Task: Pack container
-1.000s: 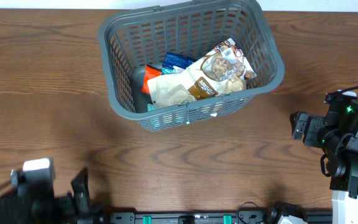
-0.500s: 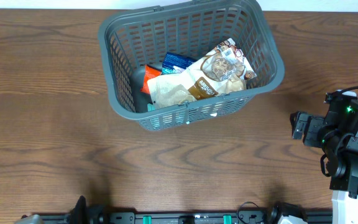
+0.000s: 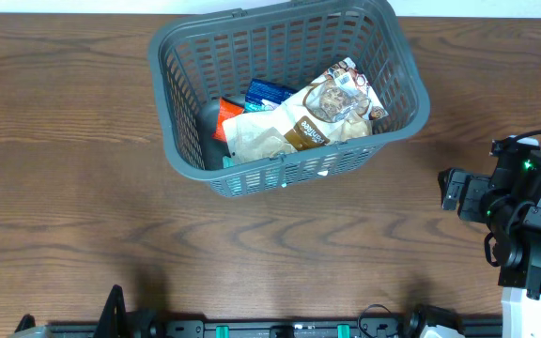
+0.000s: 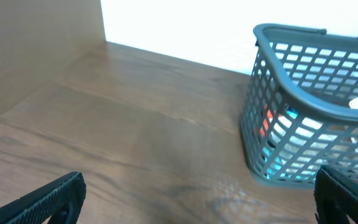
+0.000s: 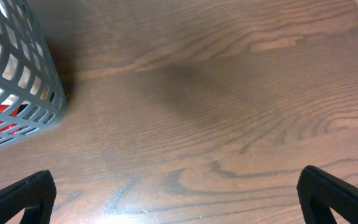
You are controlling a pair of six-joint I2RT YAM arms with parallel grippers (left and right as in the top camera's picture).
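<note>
The container (image 3: 184, 160), a dark grey slatted basket, stands at the back middle of the table. Inside lie a tan snack bag (image 3: 294, 127), a blue pack (image 3: 269, 92) and an orange pack (image 3: 224, 117). In the left wrist view the container (image 4: 291, 84) is to the right, and my left gripper (image 4: 197, 199) is open over bare wood. In the right wrist view a corner of the container (image 5: 23, 99) shows at left, and my right gripper (image 5: 178, 198) is open with nothing between its fingers. Overhead, only two left fingertips show at the bottom edge.
The right arm (image 3: 524, 211) sits at the table's right edge, apart from the basket. A dark rail (image 3: 289, 329) runs along the front edge. A wooden wall (image 4: 36, 37) rises at the left in the left wrist view.
The left arm has drawn back off the bottom edge of the overhead view; only the fingertips still show. The right arm and the basket have not moved.
</note>
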